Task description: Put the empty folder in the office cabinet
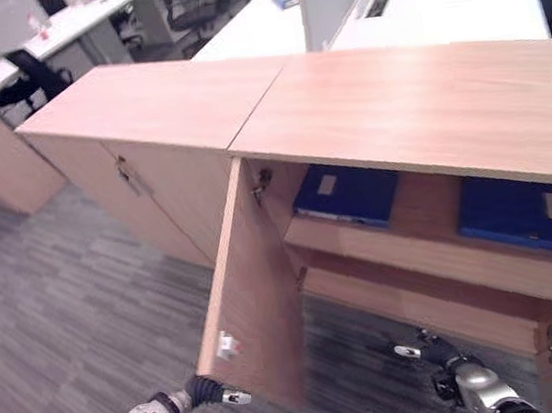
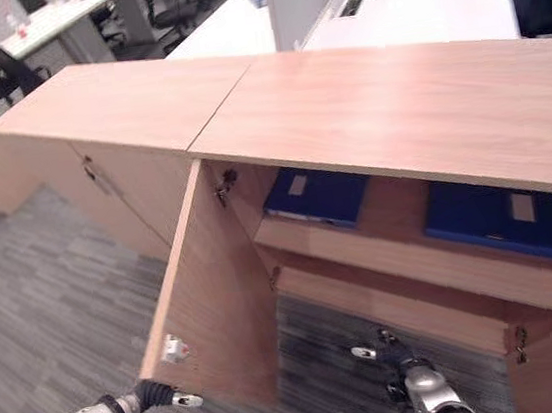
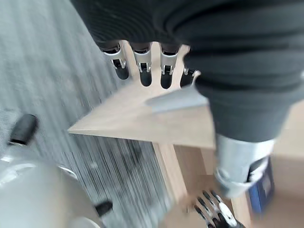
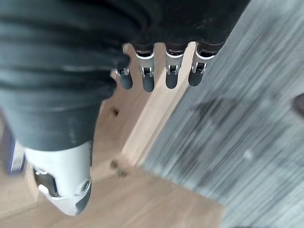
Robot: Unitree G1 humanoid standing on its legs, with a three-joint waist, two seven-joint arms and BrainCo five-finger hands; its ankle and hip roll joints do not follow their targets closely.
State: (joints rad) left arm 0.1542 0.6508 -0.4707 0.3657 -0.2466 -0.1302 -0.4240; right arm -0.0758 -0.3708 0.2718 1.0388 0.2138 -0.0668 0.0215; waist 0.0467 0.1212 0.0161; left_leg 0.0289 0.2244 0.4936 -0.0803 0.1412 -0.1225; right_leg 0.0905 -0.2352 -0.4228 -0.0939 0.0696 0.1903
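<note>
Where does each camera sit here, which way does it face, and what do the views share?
Left eye view: head camera, looking down at the cabinet, its open door, blue folders; both hands low.
Right eye view: same head, same scene.
Left wrist view: along the left hand, straight fingers toward the door edge.
Right wrist view: along the right hand, fingers straight, over the cabinet's bottom front edge and carpet.
Shared: door, cabinet.
</note>
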